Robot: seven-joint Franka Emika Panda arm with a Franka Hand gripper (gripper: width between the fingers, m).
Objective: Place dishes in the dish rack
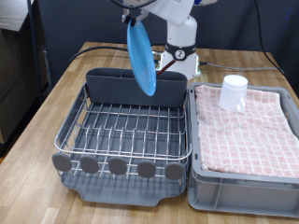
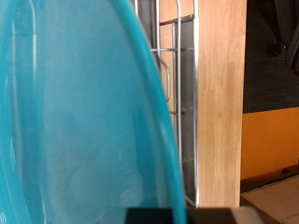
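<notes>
Blue and shiny, the plate point(image 1: 142, 58) hung on its edge in the exterior view, high over the dish rack point(image 1: 126, 131). The gripper point(image 1: 134, 14) pinched its top rim. I think the plate was light, stiff and a bit slippery, so the rim was a good place to hold. The rack's wires had nothing on them. 1 white cup point(image 1: 233, 92) sat upside down on the pink cloth point(image 1: 252, 126) in the grey crate point(image 1: 245, 183) at the view's right.

The wrist view was about half filled by the plate point(image 2: 75, 121), with rack wires point(image 2: 177, 103) and wooden table point(image 2: 220, 93) beyond. A dark gripper finger showed along the bottom edge there.
</notes>
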